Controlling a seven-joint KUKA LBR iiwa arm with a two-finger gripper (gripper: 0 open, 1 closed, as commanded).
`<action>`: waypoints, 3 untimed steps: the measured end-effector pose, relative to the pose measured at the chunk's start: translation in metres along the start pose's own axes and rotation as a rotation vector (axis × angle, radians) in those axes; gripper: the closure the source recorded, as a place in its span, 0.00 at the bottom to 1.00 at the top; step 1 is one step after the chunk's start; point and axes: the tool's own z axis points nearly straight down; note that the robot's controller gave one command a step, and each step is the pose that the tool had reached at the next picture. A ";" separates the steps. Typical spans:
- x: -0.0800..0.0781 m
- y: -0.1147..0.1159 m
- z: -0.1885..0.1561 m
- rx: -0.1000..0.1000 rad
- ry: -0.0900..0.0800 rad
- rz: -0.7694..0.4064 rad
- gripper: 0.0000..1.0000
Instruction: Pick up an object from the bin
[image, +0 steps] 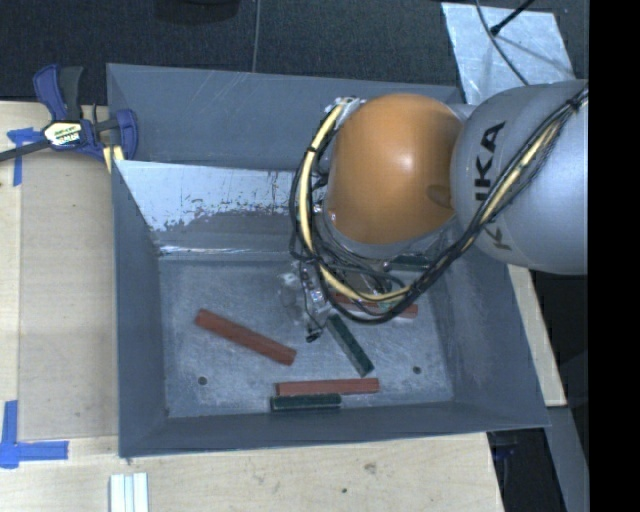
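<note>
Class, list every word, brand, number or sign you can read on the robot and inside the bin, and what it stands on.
"KA": black letters on the silver-grey robot arm; cables cross the rest of the word.
No text on the reddish-brown flat sticks, the dark green stick or the grey metal bin.

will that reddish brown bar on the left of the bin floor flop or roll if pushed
The reddish-brown bar looks straight with even edges, so probably stiff, not floppy. It lies flat and seems slab-shaped, so a push would likely slide or pivot it rather than roll it.
</note>
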 end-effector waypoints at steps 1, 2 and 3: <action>0.011 -0.001 0.068 0.000 0.009 0.297 1.00; 0.010 -0.001 0.066 0.000 0.005 0.297 0.00; -0.012 0.037 0.159 -0.001 0.010 0.208 0.00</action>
